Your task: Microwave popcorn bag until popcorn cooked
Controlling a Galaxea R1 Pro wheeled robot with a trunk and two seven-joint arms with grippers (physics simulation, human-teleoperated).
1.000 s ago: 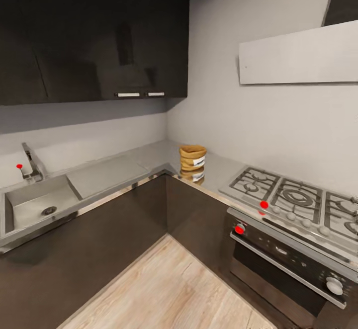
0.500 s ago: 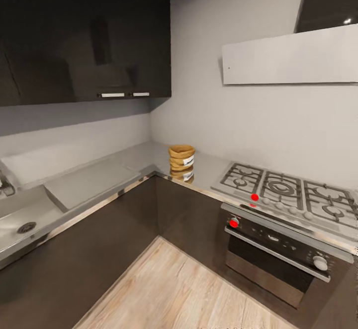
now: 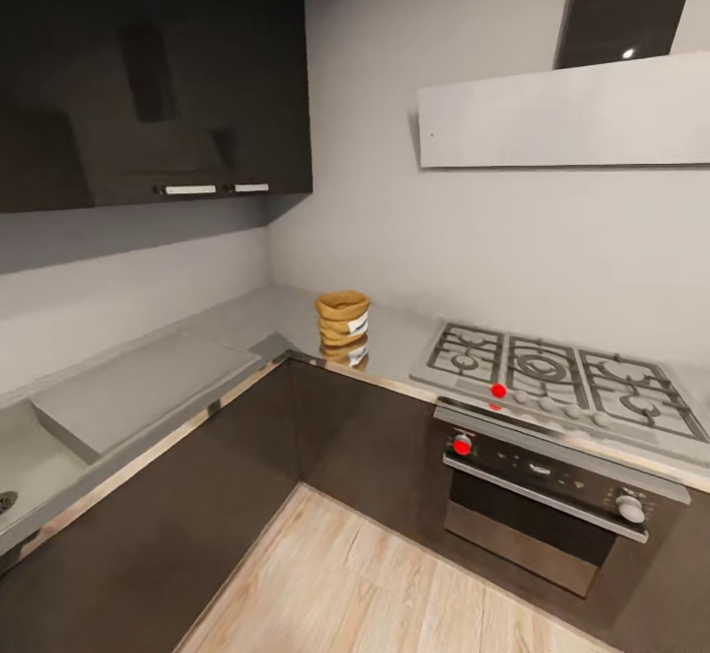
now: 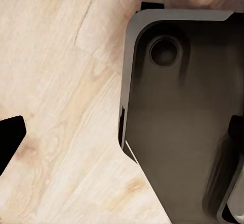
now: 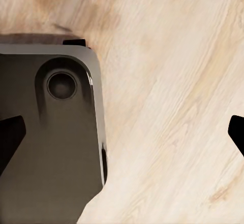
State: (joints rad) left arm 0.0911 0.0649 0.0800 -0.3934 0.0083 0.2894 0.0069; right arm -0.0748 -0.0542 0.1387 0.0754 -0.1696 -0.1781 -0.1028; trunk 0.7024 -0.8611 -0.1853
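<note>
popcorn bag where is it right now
In the head view the popcorn bag stands upright on the countertop in the corner, left of the gas hob and near the back wall.

Brushed-steel countertop point(image 3: 247, 323), creased paper popcorn bag point(image 3: 342, 317)

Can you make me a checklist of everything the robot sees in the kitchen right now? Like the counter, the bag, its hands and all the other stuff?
Surface: grey steel countertop running round the corner, shiny enough to mirror the bag.
Job's things: popcorn bag standing upright on the countertop near the corner, left of the gas hob; untouched.
Clutter: nothing seen.
Grippers: left gripper and right gripper both open, dark fingertips wide apart, pointing down at the wooden floor beside the robot's dark base.
Cables: nothing seen.
Surroundings: oven under the hob, range hood above it, dark wall cabinets, sink edge at far left.
</note>
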